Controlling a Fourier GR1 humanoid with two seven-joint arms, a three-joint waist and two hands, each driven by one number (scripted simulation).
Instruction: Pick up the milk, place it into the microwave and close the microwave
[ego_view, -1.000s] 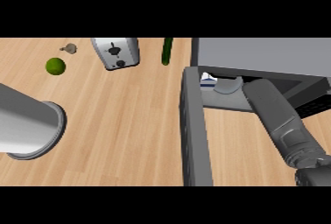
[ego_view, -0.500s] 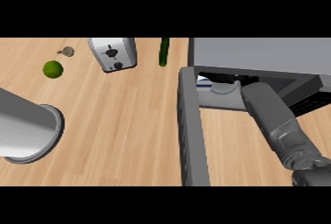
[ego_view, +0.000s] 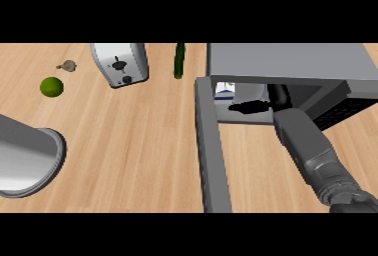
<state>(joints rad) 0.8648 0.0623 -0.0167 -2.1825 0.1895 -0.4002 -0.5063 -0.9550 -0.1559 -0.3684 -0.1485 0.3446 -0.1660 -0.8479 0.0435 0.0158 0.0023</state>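
The right hand (ego_view: 251, 106) is sitting inside the microwave (ego_view: 295, 60), with the milk (ego_view: 224, 93) standing just to its far left. It is not clamping the milk.

Our right forearm (ego_view: 306, 145) is a smooth, rounded grey casing with a darker ribbed joint (ego_view: 343, 192) at its lower end. Our right hand (ego_view: 251, 106) is matte black. At the left is a rimmed grey cylinder.
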